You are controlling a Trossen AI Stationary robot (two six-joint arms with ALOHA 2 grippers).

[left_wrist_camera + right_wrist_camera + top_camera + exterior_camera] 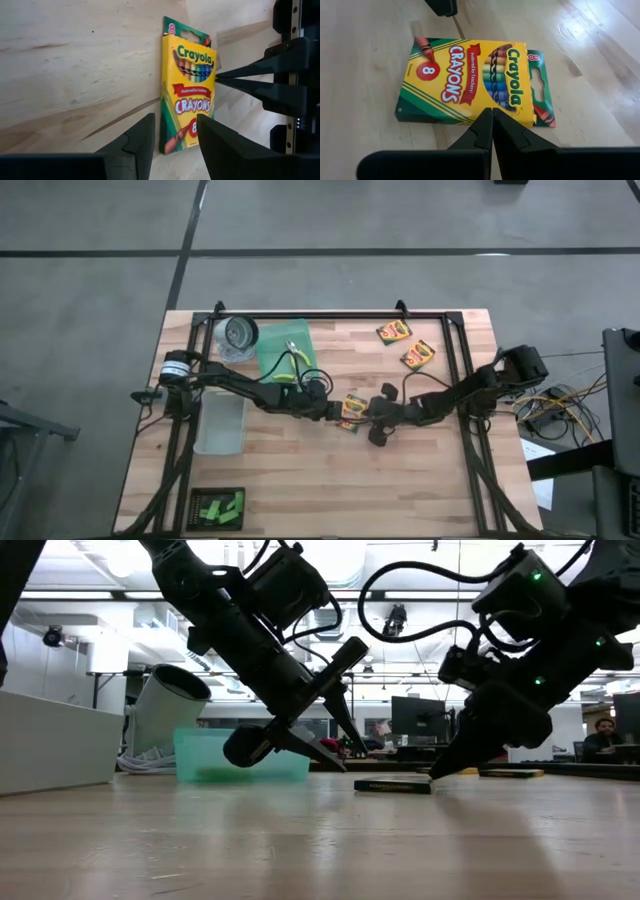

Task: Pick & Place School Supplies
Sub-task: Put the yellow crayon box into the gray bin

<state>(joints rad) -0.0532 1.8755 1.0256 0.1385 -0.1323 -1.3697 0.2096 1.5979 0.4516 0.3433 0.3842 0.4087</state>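
Note:
A yellow Crayola crayon box point(352, 411) lies flat on the table's middle, between both grippers. My left gripper point(175, 122) is open and hovers low at one short end of the box, a finger on either side of it. It shows just left of the box point(392, 785) in the low view. My right gripper point(492, 111) is shut, with its tips at the box's long side. Two more crayon boxes point(394, 331) point(418, 354) lie flat near the far right. Yellow-green pliers point(292, 356) rest in the teal tray point(272, 340). Green blocks point(220, 505) sit near the near-left corner. My right gripper touches the crayon box with its shut fingertips point(235, 80) at the box's long edge, near the Crayola end point(512, 112). The fingers come slanting down from the table's right side, across the box. The box stays flat on the table.
A clear bin point(220, 423) stands on the near side of the left arm. A pale cylinder point(238, 337) lies beside the teal tray at the far left. A dark frame point(330, 317) runs along the table's far edge and sides. Bare wood stretches along the near side.

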